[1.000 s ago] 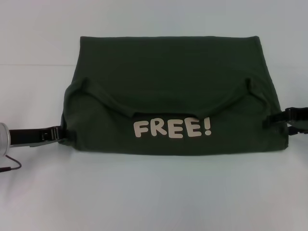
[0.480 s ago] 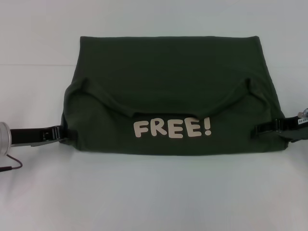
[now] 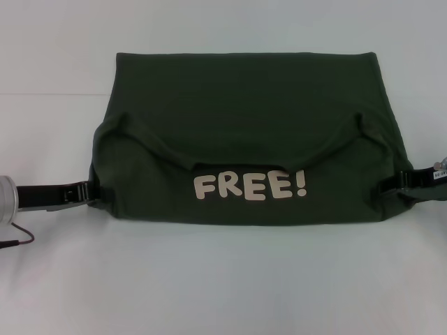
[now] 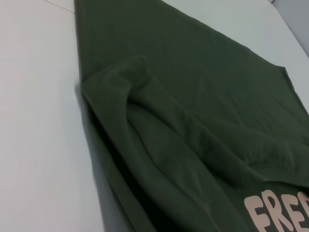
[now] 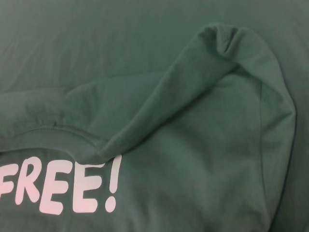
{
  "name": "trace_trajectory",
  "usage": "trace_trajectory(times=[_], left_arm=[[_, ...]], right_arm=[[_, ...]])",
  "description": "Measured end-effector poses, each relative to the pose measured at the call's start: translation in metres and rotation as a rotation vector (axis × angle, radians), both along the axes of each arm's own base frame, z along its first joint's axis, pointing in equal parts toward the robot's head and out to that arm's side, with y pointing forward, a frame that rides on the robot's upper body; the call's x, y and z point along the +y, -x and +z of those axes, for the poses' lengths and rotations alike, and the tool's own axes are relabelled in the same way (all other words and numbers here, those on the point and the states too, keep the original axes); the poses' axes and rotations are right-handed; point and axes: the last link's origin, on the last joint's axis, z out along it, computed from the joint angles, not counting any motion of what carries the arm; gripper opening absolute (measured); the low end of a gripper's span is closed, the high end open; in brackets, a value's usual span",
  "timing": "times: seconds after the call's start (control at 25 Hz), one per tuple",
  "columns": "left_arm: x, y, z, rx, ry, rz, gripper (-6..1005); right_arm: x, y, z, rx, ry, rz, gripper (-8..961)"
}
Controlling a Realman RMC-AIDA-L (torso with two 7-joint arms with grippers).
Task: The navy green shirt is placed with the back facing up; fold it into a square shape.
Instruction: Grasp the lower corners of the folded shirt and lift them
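The navy green shirt (image 3: 244,105) lies on the white table, with its near part folded back over itself. That folded flap shows a curved neckline and a pale "FREE!" print (image 3: 249,186). My left gripper (image 3: 92,192) lies low on the table, against the shirt's left edge at the fold. My right gripper (image 3: 385,185) reaches onto the right edge at the same height. The left wrist view shows the bunched left fold of the shirt (image 4: 145,145). In the right wrist view the shirt (image 5: 145,72) has a raised crease above the print (image 5: 63,186).
The white table (image 3: 223,279) extends on all sides of the shirt. A thin dark cable (image 3: 17,241) trails on the table near the left arm's silver cuff (image 3: 5,199).
My right gripper dropped lower and moved inward onto the shirt's right edge, and the near right corner has drawn in. The left gripper nudged slightly toward the shirt.
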Motion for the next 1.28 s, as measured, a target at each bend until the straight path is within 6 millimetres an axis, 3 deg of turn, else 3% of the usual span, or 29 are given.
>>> trace_trajectory(times=[0.28,0.72,0.96,1.28], left_arm=[[0.000,0.000,0.001,0.000,-0.003,0.001,32],[0.000,0.001,0.004,-0.007,0.000,0.014,32],[-0.011,-0.001,0.019,-0.079,0.082,0.034,32],[-0.052,0.003,0.044,-0.201,0.237,0.056,32]], right_arm=[[-0.001,-0.001,0.000,-0.001,0.002,-0.004,498],[-0.003,-0.006,0.007,-0.005,0.008,-0.010,66],[-0.022,-0.010,0.022,0.054,0.117,0.029,53],[-0.074,-0.018,0.025,0.168,0.346,0.106,53]])
